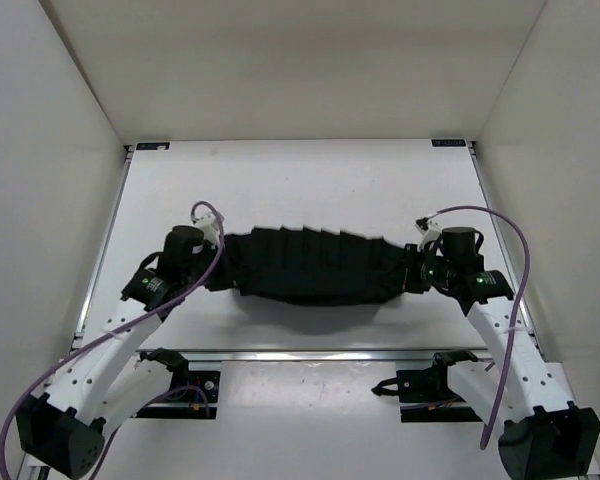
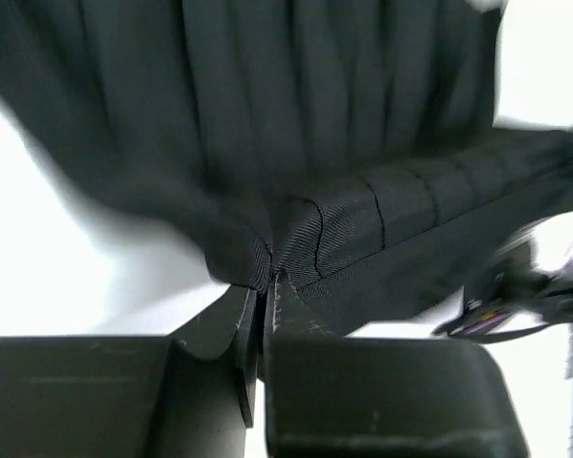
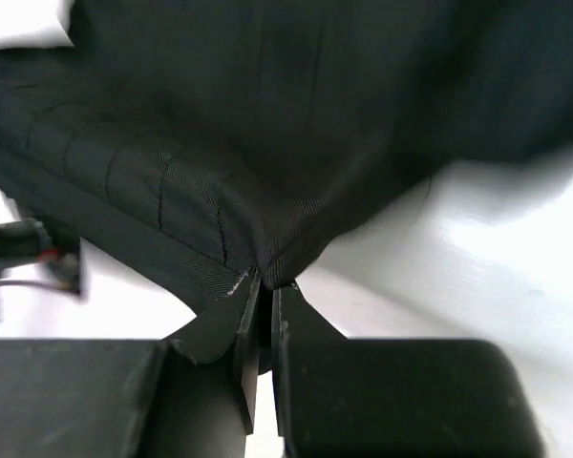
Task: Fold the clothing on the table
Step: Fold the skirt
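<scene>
The black pleated clothing (image 1: pixel 310 268) hangs stretched between my two grippers above the white table (image 1: pixel 280 180), sagging in the middle and casting a shadow below. My left gripper (image 1: pixel 212 262) is shut on its left end; in the left wrist view the jaws pinch a corner of the banded hem (image 2: pixel 267 277), with the clothing (image 2: pixel 267 114) spreading away. My right gripper (image 1: pixel 412 270) is shut on the right end; the right wrist view shows the jaws (image 3: pixel 265 284) closed on a fabric corner of the clothing (image 3: pixel 267 124).
White walls enclose the table on three sides. Metal rails run along the table's left edge (image 1: pixel 105 250) and near edge (image 1: pixel 310 355). Purple cables (image 1: pixel 510 300) loop off both arms. The other arm's wrist shows at the right of the left wrist view (image 2: pixel 525 286).
</scene>
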Motion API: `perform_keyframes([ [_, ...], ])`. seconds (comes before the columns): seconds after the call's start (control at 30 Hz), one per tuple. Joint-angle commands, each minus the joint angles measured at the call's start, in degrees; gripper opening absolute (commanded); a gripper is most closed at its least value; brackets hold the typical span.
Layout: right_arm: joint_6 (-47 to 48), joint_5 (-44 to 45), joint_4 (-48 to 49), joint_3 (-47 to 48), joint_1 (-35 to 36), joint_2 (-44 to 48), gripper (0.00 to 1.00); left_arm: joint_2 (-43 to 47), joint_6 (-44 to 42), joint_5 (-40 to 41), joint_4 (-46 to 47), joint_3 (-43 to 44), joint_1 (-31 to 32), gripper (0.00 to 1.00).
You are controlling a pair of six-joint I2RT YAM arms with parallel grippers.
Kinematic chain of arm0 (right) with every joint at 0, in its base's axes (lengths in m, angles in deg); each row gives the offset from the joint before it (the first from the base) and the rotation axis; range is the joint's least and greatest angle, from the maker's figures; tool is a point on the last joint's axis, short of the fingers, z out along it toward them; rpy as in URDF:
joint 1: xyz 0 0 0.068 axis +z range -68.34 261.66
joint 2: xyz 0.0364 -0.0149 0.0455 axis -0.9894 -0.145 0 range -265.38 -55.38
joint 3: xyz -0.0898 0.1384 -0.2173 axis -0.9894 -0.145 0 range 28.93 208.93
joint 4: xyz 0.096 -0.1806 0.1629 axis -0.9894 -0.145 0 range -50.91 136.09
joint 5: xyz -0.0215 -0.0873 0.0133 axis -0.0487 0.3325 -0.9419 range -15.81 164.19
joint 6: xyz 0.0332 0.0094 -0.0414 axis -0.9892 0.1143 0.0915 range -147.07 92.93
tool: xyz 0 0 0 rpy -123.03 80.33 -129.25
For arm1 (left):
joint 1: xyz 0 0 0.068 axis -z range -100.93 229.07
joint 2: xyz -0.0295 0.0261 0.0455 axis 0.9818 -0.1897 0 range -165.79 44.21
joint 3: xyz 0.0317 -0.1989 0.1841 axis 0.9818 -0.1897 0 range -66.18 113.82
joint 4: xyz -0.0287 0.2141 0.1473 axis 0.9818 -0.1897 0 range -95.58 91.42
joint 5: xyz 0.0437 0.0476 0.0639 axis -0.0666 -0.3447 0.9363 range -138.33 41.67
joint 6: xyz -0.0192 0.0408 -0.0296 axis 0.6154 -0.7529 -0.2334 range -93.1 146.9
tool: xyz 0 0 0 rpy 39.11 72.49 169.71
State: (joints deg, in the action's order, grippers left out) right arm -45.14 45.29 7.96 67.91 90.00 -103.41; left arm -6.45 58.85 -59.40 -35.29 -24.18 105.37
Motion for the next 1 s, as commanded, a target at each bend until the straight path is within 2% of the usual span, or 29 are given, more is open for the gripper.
perform_keyframes([
  [0.0,0.66,5.55,4.54,1.88,-7.71,-3.26,0.00,0.50,-5.64,9.14,-3.55,2.47,-10.54,0.00],
  [0.1,2.24,5.52,9.99,5.12,-6.68,-12.40,0.00,-10.12,-8.56,10.19,-0.56,5.72,-12.68,0.00],
  [0.17,2.42,6.76,12.28,7.51,-5.62,-18.39,0.00,-16.98,-8.91,10.72,3.03,8.88,-11.89,0.00],
  [0.23,1.46,4.14,14.30,10.05,-6.31,-25.59,0.00,-26.03,-8.83,9.15,4.70,11.68,-12.76,0.00],
  [0.33,0.40,1.23,16.85,12.25,-6.58,-32.63,0.01,-36.23,-8.57,7.47,5.16,17.22,-12.33,0.00],
  [0.43,1.62,3.41,16.68,16.20,-5.09,-37.29,0.00,-42.93,-9.79,6.86,5.42,22.49,-11.54,0.00],
  [0.57,3.65,3.50,14.50,27.17,-7.37,-44.85,0.00,-48.30,-10.67,7.29,5.07,32.15,-11.45,0.00],
  [0.67,4.26,3.60,10.99,40.34,-8.25,-49.16,0.00,-51.99,-11.47,7.64,2.97,41.46,-11.72,0.00],
  [0.73,5.49,4.90,10.88,43.44,-7.99,-48.91,0.00,-52.09,-13.04,9.82,1.64,45.88,-11.28,0.00],
  [0.83,6.37,8.41,12.19,42.24,-6.24,-45.75,0.00,-48.16,-13.84,10.98,3.39,43.54,-10.40,0.00],
  [0.97,4.62,8.08,11.85,32.86,-6.14,-39.26,0.00,-41.91,-12.52,11.16,4.19,36.15,-9.52,0.00],
])
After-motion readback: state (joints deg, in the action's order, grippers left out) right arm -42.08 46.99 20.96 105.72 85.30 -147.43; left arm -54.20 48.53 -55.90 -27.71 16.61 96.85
